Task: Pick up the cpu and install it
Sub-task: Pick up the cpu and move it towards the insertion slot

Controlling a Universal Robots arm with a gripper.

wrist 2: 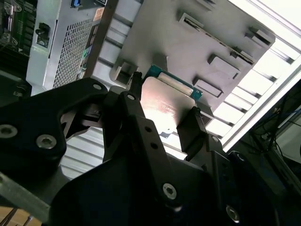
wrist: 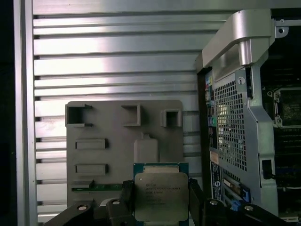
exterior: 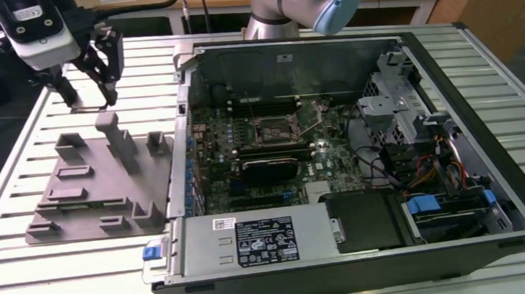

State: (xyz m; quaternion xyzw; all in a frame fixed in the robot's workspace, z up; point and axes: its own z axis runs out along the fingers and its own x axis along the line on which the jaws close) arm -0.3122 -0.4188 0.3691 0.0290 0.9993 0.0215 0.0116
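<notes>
At ten o'clock in the exterior view, the black fingers (exterior: pixel 109 88) hang over the slatted metal table (exterior: pixel 21 148), their load indistinct. In the first wrist view they clamp the square silver-topped cpu (wrist: pixel 161 195) by opposite edges, one edge cropped.

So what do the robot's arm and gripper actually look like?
The arm is a smooth silver-grey tube with a pale blue round cap on its joint. The gripper is black, with jointed, linked fingers pinned by hex-socket screws. A white and black box sits above it.
</notes>
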